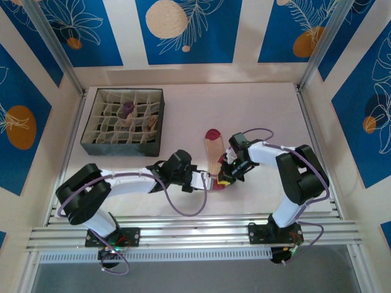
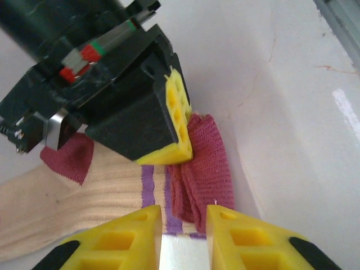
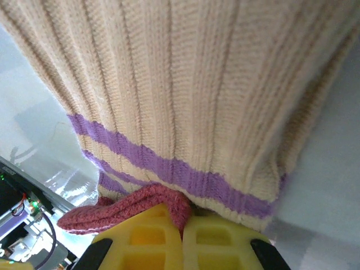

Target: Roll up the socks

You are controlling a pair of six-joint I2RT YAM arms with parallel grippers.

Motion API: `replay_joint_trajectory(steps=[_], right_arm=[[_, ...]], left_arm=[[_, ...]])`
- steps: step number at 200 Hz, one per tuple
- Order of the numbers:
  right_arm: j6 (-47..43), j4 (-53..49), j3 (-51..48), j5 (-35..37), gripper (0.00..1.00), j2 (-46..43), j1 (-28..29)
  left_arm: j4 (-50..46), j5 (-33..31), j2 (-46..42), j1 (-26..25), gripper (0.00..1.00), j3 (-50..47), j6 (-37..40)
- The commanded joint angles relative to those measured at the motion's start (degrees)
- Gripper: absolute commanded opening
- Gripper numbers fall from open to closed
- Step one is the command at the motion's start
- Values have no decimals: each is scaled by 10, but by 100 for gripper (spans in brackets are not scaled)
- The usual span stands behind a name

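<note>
A tan sock (image 1: 212, 149) with a dark-red toe is laid flat in the middle of the table (image 1: 269, 110). Its red cuff is pinched by the right claw (image 3: 183, 220), which is pressed tight. The left claw (image 2: 184, 216) is spread a little at the same cuff. From above, the cuff is partly hidden by both claws. A purple sock (image 1: 127, 108) and a brown sock (image 1: 153, 120) are tucked in a box (image 1: 119, 148), well apart.

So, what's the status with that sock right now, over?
Right gripper shut on sock cuff. Left gripper at same cuff, grip unclear. Sock unrolled on table. Box well apart.
</note>
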Motion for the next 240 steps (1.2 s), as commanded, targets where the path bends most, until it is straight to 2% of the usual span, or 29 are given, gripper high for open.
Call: replay_joint_trajectory(steps=[1,25,59,113,151,185,208,240], right_arm=[[-19,-44,3,15,0,29,-3],[-22,-49,7,12,0,36,-4],[-24,-54,10,11,0,37,-4],[-30,-64,19,3,0,40,-7],[-27,-41,3,-18,0,44,-5],[-32,-47,8,-27,0,61,2],[-30,-47,12,-30,0,56,5],[-35,-49,15,-33,0,42,6]], left_arm=[[29,-44,25,-22,22,0,63],[43,-63,37,-40,16,-5,73],[53,-71,45,-55,16,-12,81],[54,-97,61,-72,39,-14,80],[6,-131,97,-82,48,18,80],[16,-173,133,-82,52,33,60],[-25,-179,155,-77,47,61,43],[-109,-109,165,-45,25,102,-1]])
